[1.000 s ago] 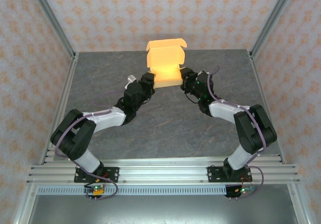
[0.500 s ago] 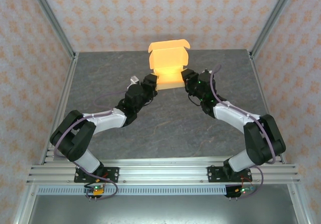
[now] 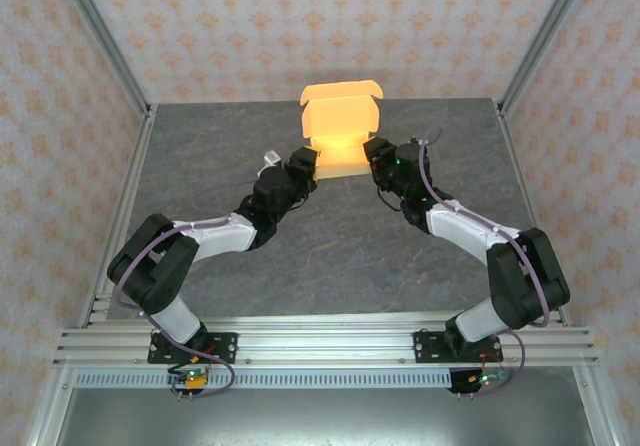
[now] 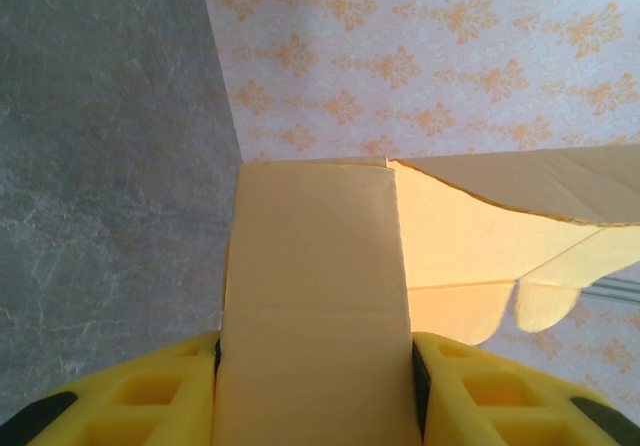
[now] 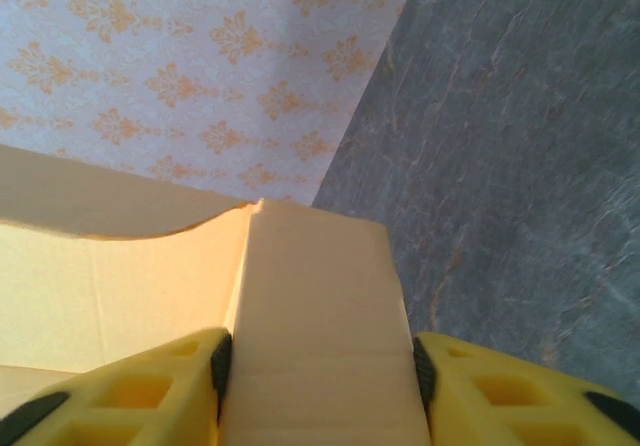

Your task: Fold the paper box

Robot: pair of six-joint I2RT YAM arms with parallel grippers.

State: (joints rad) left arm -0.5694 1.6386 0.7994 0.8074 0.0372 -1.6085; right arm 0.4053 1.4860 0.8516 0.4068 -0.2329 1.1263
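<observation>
The table [image 3: 200,156] is grey, stone-veined and matte, with open surface along its left edge beside the aluminium frame post [image 3: 105,41] and the pale wallpaper [image 3: 200,26] with its orange motifs. The left gripper [image 3: 305,163] reaches to the far middle. In its wrist view the ribbed yellow fingers [image 4: 150,401] clamp the smooth end wall of the paper box [image 4: 315,286] at a middling width.

The paper box [image 3: 340,126] is held up in the air above the table: thin orange-tan card, a low tray with its lid upright and scalloped tabs at the corners. Its inside shows only as a bright glow.

The right gripper [image 3: 376,154] flanks the opposite end wall. Its yellow fingers [image 5: 520,396] sit at both faces with a dark seam between, so I cannot tell if they press. Bare table lies to the right.
</observation>
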